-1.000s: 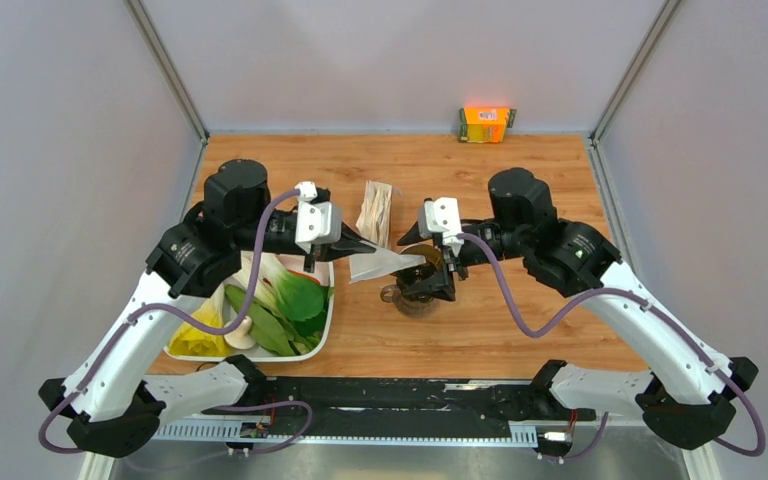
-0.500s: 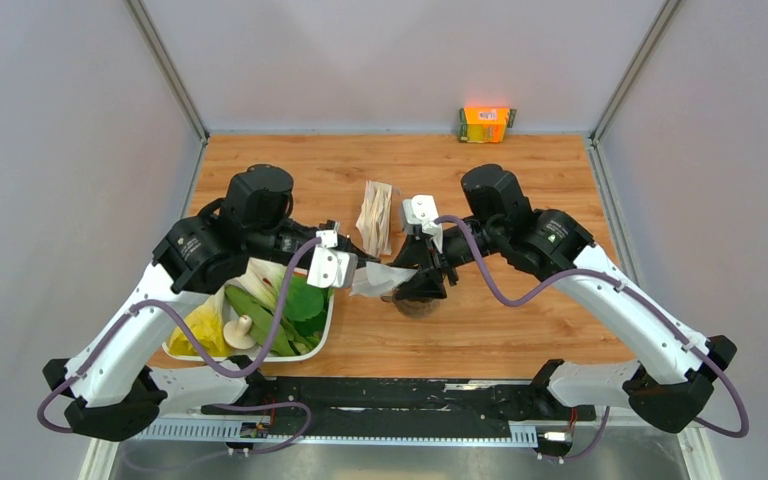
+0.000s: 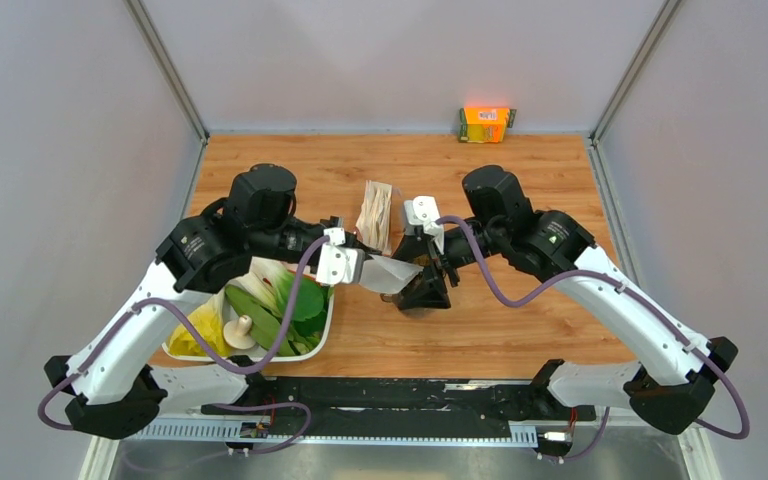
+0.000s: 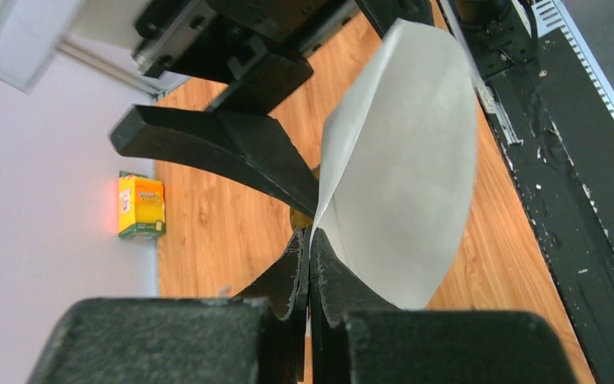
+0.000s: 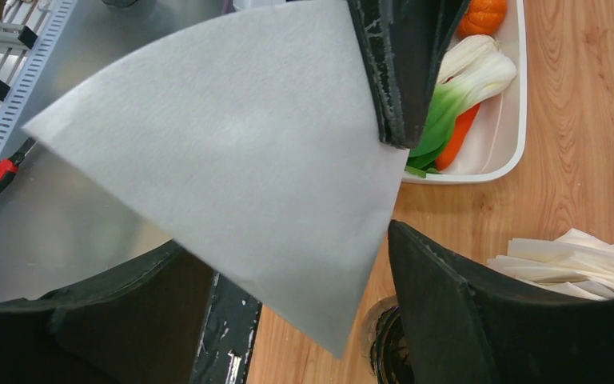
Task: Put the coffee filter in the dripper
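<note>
The coffee filter (image 3: 392,273), a flat white paper fan, hangs in the air at mid-table with my left gripper (image 3: 362,266) shut on its edge. The left wrist view shows both pads (image 4: 325,264) pinching the filter (image 4: 404,160). My right gripper (image 3: 426,281) stands open with its jaws wide on either side of the filter's pointed end (image 5: 232,168). Just under it sits the dark dripper (image 5: 385,346) on the wood. In the top view the right gripper hides most of the dripper (image 3: 406,300).
A white tray (image 3: 323,334) of toy vegetables lies left of centre below the left arm. A packet of cream filters (image 3: 375,214) lies behind the grippers. An orange box (image 3: 486,124) stands at the back wall.
My right gripper has turned slightly, still open round the filter's tip above the dripper. The left gripper has turned and dropped slightly, still holding the filter.
</note>
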Motion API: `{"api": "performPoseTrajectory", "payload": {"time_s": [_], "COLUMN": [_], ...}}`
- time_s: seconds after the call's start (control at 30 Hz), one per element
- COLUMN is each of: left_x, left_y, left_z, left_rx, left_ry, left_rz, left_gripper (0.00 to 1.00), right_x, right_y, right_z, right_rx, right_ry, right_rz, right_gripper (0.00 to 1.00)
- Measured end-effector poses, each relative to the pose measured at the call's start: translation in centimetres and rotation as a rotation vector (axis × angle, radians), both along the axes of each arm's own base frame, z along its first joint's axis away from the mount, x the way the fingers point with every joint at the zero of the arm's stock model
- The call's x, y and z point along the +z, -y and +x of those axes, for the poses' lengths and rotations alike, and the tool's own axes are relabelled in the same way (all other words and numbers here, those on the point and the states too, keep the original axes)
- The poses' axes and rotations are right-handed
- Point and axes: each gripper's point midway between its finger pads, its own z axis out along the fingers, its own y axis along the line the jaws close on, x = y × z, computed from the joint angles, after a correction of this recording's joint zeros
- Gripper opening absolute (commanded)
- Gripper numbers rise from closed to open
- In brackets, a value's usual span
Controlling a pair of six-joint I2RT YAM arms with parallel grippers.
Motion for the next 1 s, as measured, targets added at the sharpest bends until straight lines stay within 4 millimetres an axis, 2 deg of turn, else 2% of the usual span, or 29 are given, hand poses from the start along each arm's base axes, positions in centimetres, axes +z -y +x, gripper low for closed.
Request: {"api": "performPoseTrajectory", "payload": {"time_s": [0.13,0.2,0.4,0.6,0.73,0.8,0.9,1.0], "left_x": [-0.5,-0.4,-0.6,-0.7,-0.3,0.0,0.4,0.9], "left_y": [-0.6,-0.7,-0.5,-0.2,0.1,0.3,0.5,0.6], "left_z": [-0.6,-0.7,-0.9,-0.8,-0.5,-0.3,0.0,0.3], "left_rx": [-0.021,-0.037,-0.062,-0.064,-0.043,-0.027,-0.001,0.029], "left_ry": [0.029,0.053,0.061,0.048,0.028,0.016,-0.002,-0.025], "left_rz": [0.006,0.003,0.007,0.006,-0.01,-0.023,-0.044,-0.063], "left_gripper": [0.0,0.0,0.0,0.0,0.02,0.06,0.24,0.31], "right_x": [0.3,0.3,0.0,-0.9,-0.9,-0.9,-0.9,-0.9], "right_y": [0.2,0.2,0.2,-0.2,-0.1,-0.1,-0.1,-0.1], "right_z": [-0.1,-0.1,-0.2,0.1,0.1,0.1,0.1,0.1], "right_rx": [-0.006,-0.006,-0.001,0.0,0.0,0.0,0.0,0.001], "right_ry": [0.003,0.003,-0.01,-0.035,-0.037,-0.038,-0.038,-0.033], "right_rz": [0.005,0.005,-0.006,-0.031,-0.033,-0.033,-0.034,-0.033], "right_gripper": [0.9,0.89,0.63,0.46,0.4,0.39,0.38,0.37]}}
